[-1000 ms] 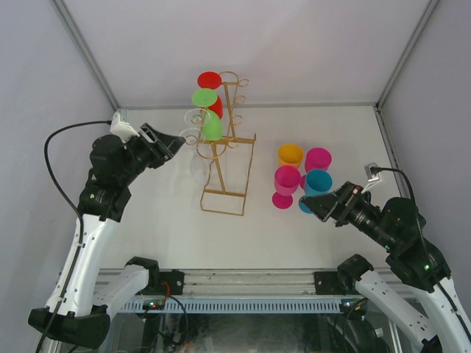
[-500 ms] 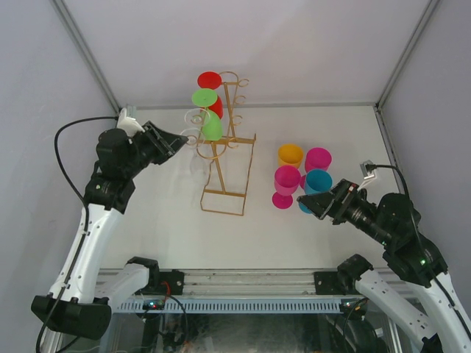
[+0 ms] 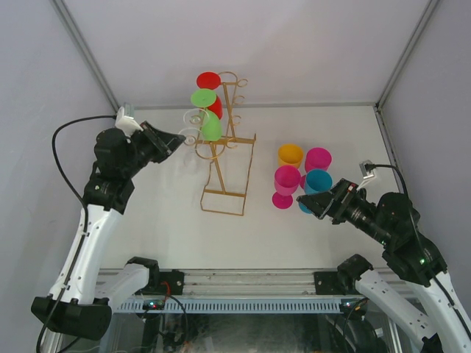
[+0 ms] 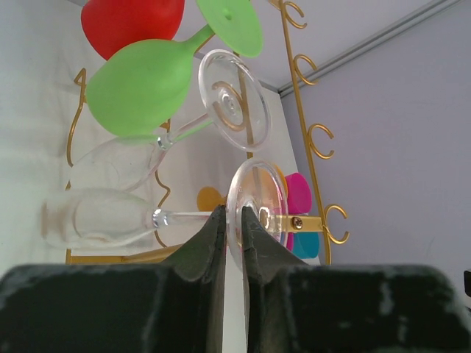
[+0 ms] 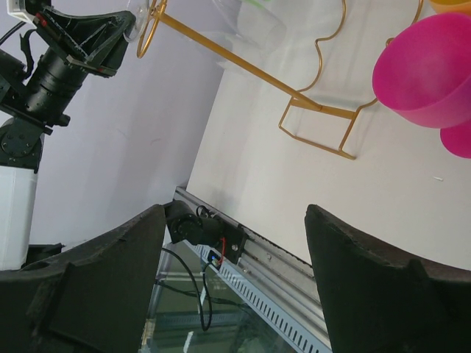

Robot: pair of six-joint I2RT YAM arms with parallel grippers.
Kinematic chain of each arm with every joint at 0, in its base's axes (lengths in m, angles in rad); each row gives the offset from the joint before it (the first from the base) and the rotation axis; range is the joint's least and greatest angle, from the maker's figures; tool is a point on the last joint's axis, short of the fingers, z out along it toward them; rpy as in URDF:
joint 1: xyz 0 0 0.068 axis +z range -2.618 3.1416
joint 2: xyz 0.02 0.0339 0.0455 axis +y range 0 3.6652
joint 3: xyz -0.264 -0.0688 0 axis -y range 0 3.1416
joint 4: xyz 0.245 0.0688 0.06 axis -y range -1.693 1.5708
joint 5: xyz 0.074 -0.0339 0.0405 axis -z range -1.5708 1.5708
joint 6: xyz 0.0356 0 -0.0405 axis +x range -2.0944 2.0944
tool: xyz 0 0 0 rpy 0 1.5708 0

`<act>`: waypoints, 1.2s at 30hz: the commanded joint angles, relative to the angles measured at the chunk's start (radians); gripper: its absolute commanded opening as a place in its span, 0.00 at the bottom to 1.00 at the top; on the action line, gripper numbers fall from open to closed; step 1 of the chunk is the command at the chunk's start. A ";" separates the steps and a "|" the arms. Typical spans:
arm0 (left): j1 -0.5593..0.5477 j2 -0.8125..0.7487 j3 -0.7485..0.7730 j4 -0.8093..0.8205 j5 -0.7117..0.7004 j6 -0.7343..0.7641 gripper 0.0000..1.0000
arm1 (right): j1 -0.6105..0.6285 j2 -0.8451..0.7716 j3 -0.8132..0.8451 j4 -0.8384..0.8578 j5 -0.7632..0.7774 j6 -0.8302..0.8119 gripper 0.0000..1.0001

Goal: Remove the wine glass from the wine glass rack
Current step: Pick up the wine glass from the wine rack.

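Glasses on the wine glass rack (image 3: pixel 225 143): four hang from its left-hand hooks with their bowls pointing down toward the table. A red glass (image 4: pixel 132 22) hangs farthest back, with a green glass (image 4: pixel 140 88) in front of it. In front of that comes a clear glass (image 4: pixel 121 162), and nearest the front is the clear wine glass (image 4: pixel 99 218) I am after. That one hangs upside down, with its stem running up and its round foot (image 4: pixel 257 198) lying flat on top.

Cups to the right of the rack: an orange cup (image 3: pixel 290 154) and a magenta cup (image 3: pixel 318 158) stand farthest back on the table (image 3: pixel 162 213). A pink goblet (image 3: pixel 286 180) and a teal cup (image 3: pixel 319 180) stand in front of them, all four close together.

End effectors: the left gripper (image 4: pixel 234 220) sits at the rack's left side. Its two fingers are drawn almost together on the rim of the wine glass's foot, one against each face, so I read it as pinching the foot. The right gripper (image 5: pixel 235 213) hangs to the right of the rack, just beside the teal cup, with its fingers spread wide and nothing between them.
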 commanded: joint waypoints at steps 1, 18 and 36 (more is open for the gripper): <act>0.010 -0.018 0.064 0.006 0.001 0.013 0.11 | 0.000 0.003 -0.004 0.032 0.004 0.008 0.76; 0.009 -0.053 0.062 0.016 -0.017 -0.024 0.00 | 0.000 -0.011 -0.004 0.020 0.007 0.020 0.76; 0.011 -0.061 0.039 0.124 -0.064 -0.199 0.00 | 0.000 -0.012 -0.003 0.012 0.010 0.034 0.76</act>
